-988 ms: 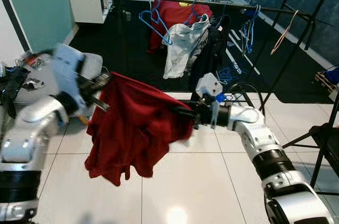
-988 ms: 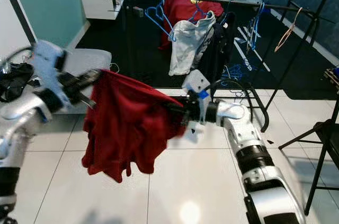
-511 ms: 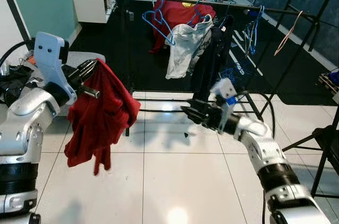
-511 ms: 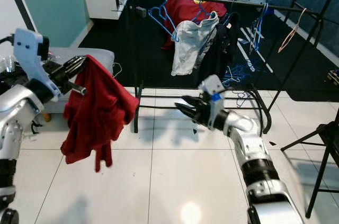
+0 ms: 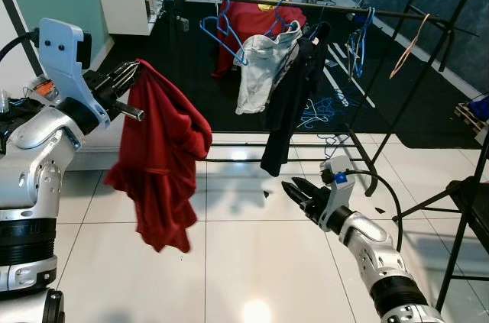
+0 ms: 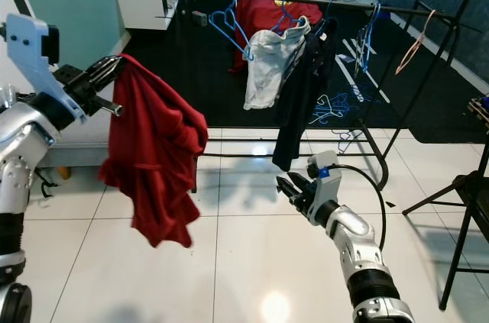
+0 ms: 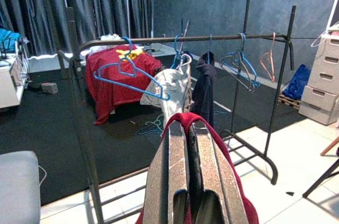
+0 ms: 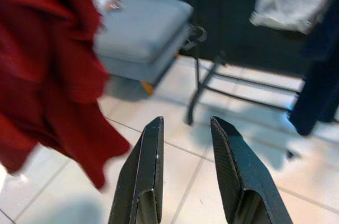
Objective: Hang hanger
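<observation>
- Hangers (image 5: 223, 29), blue ones, hook over the black rail (image 5: 321, 6) of the clothes rack, which stands on the white floor tiles (image 5: 252, 262) at the edge of the dark rug.
- One blue hanger hangs bare near the rail's left end. Another one (image 5: 284, 24) carries a pale grey-white shirt (image 5: 258, 67) near the middle of the rail.
- More blue hangers (image 5: 357, 37) and a thin pink one (image 5: 410, 44) hang toward the rail's right end.
- A dark piece of clothing (image 5: 289, 101) hangs just beside the pale shirt, and a red shirt with a yellow mark (image 5: 260, 10) lies behind the rail.
- The left gripper (image 5: 126, 90) is held up high at the robot's left side. Its two fingers are pressed together on the top of a red garment (image 5: 164, 159), which hangs down loose above the floor tiles.
- I cannot tell if a hanger is inside the red garment.
- The right gripper (image 5: 299, 195) is low over the white tiles, in front of the rack's bottom bar. Its fingers (image 8: 145, 176) are spread apart with nothing between them.
- A grey padded stool (image 8: 140, 36) stands on the tiles beside the rack's left end.
</observation>
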Controlling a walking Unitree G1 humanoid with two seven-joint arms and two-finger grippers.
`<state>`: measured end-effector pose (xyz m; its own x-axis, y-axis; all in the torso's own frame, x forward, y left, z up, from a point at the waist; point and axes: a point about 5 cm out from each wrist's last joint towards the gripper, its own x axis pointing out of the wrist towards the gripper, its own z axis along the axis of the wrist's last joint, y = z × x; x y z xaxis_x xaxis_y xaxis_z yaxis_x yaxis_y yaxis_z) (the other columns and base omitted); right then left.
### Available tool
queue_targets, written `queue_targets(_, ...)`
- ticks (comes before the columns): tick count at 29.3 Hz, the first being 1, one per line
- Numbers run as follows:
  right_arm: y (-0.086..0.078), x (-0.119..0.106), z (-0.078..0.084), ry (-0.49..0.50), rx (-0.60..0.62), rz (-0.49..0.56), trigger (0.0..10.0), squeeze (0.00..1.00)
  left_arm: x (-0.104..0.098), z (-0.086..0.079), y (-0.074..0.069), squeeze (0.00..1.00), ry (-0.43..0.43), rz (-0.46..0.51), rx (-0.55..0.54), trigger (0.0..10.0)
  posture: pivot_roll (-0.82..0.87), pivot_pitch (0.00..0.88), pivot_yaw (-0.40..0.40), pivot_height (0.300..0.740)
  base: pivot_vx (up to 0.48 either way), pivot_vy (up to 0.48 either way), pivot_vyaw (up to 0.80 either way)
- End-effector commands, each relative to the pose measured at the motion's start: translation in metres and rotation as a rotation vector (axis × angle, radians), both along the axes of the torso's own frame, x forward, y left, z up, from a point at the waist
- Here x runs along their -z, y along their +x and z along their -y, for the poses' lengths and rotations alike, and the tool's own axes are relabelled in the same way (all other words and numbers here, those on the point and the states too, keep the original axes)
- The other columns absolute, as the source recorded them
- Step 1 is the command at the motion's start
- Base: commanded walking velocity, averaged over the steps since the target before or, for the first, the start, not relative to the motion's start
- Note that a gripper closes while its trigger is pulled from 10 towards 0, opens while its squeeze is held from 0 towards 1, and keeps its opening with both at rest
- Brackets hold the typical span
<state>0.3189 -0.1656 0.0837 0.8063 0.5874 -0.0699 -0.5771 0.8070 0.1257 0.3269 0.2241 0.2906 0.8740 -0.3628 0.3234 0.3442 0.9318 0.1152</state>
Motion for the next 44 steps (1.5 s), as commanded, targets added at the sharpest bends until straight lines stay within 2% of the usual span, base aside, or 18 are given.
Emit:
queue_targets(1, -0.003, -0.006, -0.015, 0.03, -0.09, 0.052, 10.0, 0.0, -0.006, 0.006, 0.001, 0.0, -0.031, 0.02, 0.027, 0.0, -0.06, 0.004, -0.056, 0.74, 0.0, 0.0, 0.0)
queue_targets(2, -0.006, -0.014, -0.037, 0.047, -0.214, 0.116, 10.0, 0.76, -0.006, 0.013, 0.002, 0.0, -0.036, 0.017, 0.052, 0.0, -0.05, 0.002, -0.056, 0.74, 0.0, 0.0, 0.0)
queue_targets(3, -0.006, -0.014, -0.037, 0.047, -0.214, 0.116, 10.0, 0.76, -0.006, 0.013, 0.002, 0.0, -0.036, 0.017, 0.052, 0.0, -0.05, 0.002, -0.056, 0.74, 0.0, 0.0, 0.0)
queue_targets(4, -0.009, -0.023, -0.056, 0.04, -0.327, 0.18, 10.0, 1.0, -0.006, 0.02, 0.002, 0.0, -0.039, 0.014, 0.076, 0.0, -0.05, 0.004, -0.057, 0.74, 0.0, 0.0, 0.0)
queue_targets(6, -0.009, -0.023, -0.056, 0.04, -0.327, 0.18, 10.0, 1.0, -0.006, 0.02, 0.002, 0.0, -0.039, 0.014, 0.076, 0.0, -0.05, 0.004, -0.057, 0.74, 0.0, 0.0, 0.0)
queue_targets(7, -0.009, -0.028, -0.069, 0.019, -0.399, 0.221, 10.0, 1.0, -0.007, 0.026, 0.001, 0.0, -0.043, 0.013, 0.101, 0.0, -0.05, 0.006, -0.057, 0.74, 0.0, 0.0, 0.0)
queue_targets(9, -0.009, -0.028, -0.069, 0.019, -0.399, 0.221, 10.0, 1.0, -0.007, 0.026, 0.001, 0.0, -0.043, 0.013, 0.101, 0.0, -0.05, 0.006, -0.057, 0.74, 0.0, 0.0, 0.0)
queue_targets(10, -0.005, -0.032, -0.076, -0.023, -0.422, 0.254, 10.0, 1.0, -0.007, 0.031, 0.0, 0.0, -0.042, 0.011, 0.125, 0.0, -0.05, 0.009, -0.057, 0.74, 0.0, 0.0, 0.0)
queue_targets(11, -0.005, -0.032, -0.076, -0.023, -0.422, 0.254, 10.0, 1.0, -0.007, 0.031, 0.0, 0.0, -0.042, 0.011, 0.125, 0.0, -0.05, 0.009, -0.057, 0.74, 0.0, 0.0, 0.0)
queue_targets(12, 0.004, -0.036, -0.08, -0.099, -0.399, 0.287, 10.0, 1.0, -0.007, 0.036, -0.001, 0.0, -0.041, 0.012, 0.159, 0.0, -0.05, 0.015, -0.059, 0.74, 0.0, 0.0, 0.0)
queue_targets(14, 0.004, -0.036, -0.08, -0.099, -0.399, 0.287, 10.0, 1.0, -0.007, 0.036, -0.001, 0.0, -0.041, 0.012, 0.159, 0.0, -0.05, 0.015, -0.059, 0.74, 0.0, 0.0, 0.0)
queue_targets(15, 0.013, -0.042, -0.079, -0.155, -0.35, 0.316, 10.0, 0.11, -0.008, 0.039, -0.003, 0.0, -0.043, 0.012, 0.188, 0.0, -0.05, 0.017, -0.06, 0.74, 0.0, 0.0, 0.0)
queue_targets(17, 0.013, -0.042, -0.079, -0.155, -0.35, 0.316, 10.0, 0.11, -0.008, 0.039, -0.003, 0.0, -0.043, 0.012, 0.188, 0.0, -0.05, 0.017, -0.06, 0.74, 0.0, 0.0, 0.0)
queue_targets(18, 0.022, -0.048, -0.078, -0.187, -0.309, 0.335, 10.0, 0.0, -0.008, 0.041, -0.004, 0.0, -0.041, 0.012, 0.208, 0.0, -0.05, 0.019, -0.062, 0.74, 0.0, 0.0, 0.0)
queue_targets(19, 0.029, -0.053, -0.076, -0.216, -0.277, 0.347, 10.0, 0.0, -0.008, 0.042, -0.004, 0.0, -0.045, 0.011, 0.221, 0.0, -0.05, 0.024, -0.064, 0.74, 0.0, 0.0, 0.0)
queue_targets(21, 0.029, -0.053, -0.076, -0.216, -0.277, 0.347, 10.0, 0.0, -0.008, 0.042, -0.004, 0.0, -0.045, 0.011, 0.221, 0.0, -0.05, 0.024, -0.064, 0.74, 0.0, 0.0, 0.0)
queue_targets(23, 0.036, -0.061, -0.075, -0.227, -0.258, 0.359, 10.0, 0.0, -0.009, 0.043, -0.006, 0.0, -0.057, 0.008, 0.245, 0.0, -0.05, 0.028, -0.066, 0.74, 0.0, 0.0, 0.0)
queue_targets(44, 0.036, -0.068, -0.09, -0.149, -0.337, 0.406, 10.0, 0.0, -0.014, 0.048, -0.01, 0.0, -0.09, 0.005, 0.286, 0.0, -0.04, 0.055, -0.081, 0.74, 0.0, 0.0, 0.0)
